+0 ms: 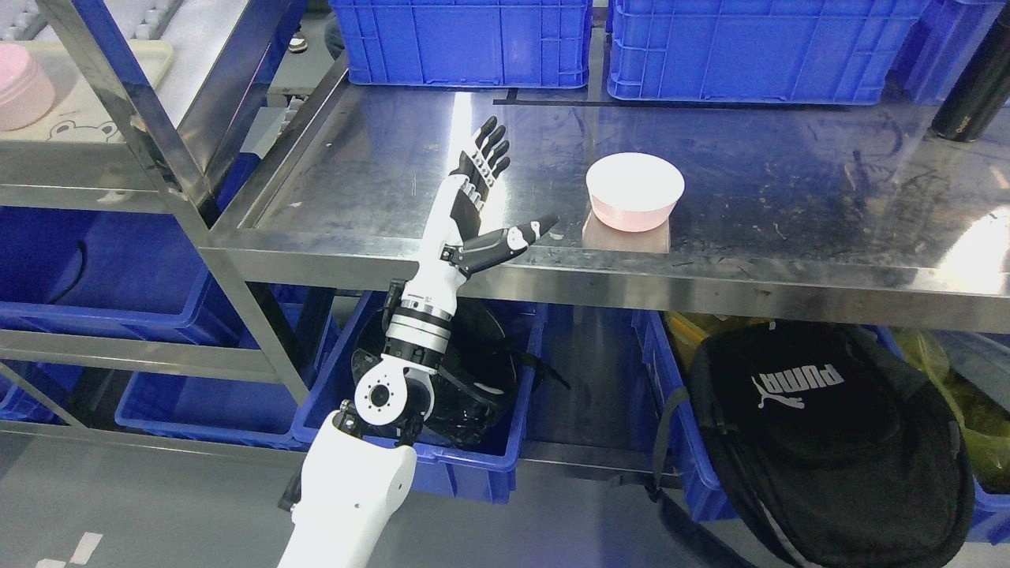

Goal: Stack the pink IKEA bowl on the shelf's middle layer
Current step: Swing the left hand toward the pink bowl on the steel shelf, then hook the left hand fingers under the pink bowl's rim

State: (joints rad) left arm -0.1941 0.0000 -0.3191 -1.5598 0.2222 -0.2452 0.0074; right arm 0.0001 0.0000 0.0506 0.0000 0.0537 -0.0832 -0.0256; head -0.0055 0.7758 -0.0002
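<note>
Nearest, below the shelf, a black backpack (pixel 821 442) lies at the right and blue bins (pixel 473 465) sit under the arm. The left hand (pixel 481 197) reaches over the shelf's (pixel 379 173) near edge, fingers (pixel 493 146) straight and spread, thumb out, holding nothing. One pink bowl (pixel 635 191) sits just right of it, apart. Two blue crates (pixel 461 39) line the far edge

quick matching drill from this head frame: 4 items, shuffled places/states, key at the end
Items:
1. left hand
2. pink bowl
3. black backpack
4. blue crates

Places/states:
A. back of the steel shelf
B. floor level, under the shelf at right
C. open, holds nothing, left of the bowl
D. upright on the steel shelf

Pairs: 1-C, 2-D, 3-B, 4-A
</note>
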